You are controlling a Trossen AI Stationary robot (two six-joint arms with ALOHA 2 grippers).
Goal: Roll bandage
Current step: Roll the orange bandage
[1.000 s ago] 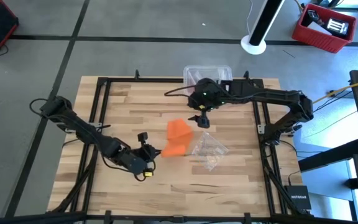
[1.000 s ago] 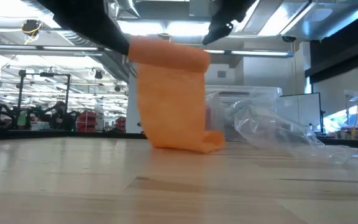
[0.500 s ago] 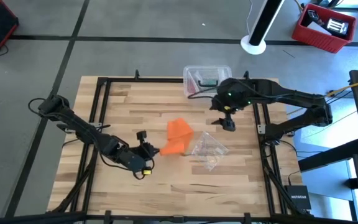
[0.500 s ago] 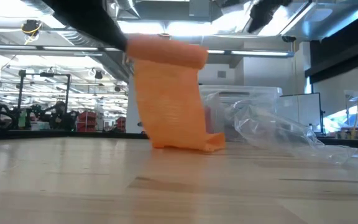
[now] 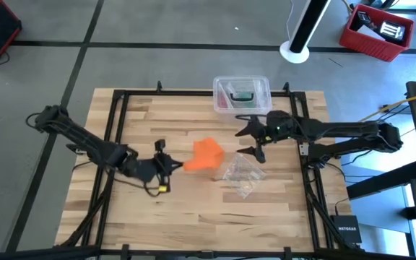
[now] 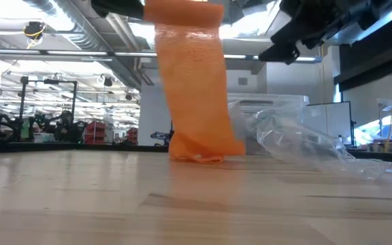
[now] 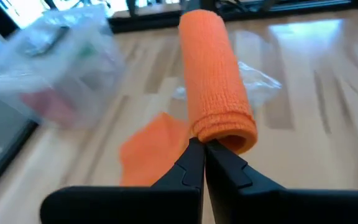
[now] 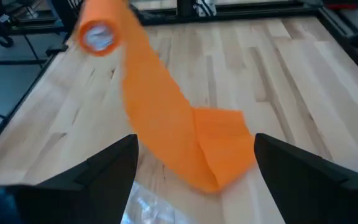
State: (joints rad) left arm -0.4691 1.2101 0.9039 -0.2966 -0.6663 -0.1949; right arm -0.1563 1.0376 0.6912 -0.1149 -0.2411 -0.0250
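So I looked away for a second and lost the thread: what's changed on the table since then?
The left gripper, fingers shut on the rolled end of the bandage, has lifted it higher, so the orange band hangs longer with only its tail on the table. The right gripper, open, has pulled back from over the bandage toward its own side. The clear plastic box and the crumpled clear bag have not moved.

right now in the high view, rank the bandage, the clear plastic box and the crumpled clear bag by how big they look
1. clear plastic box
2. bandage and crumpled clear bag: about alike, and the bag's clear edges are hard to trace, so no ranking between them.
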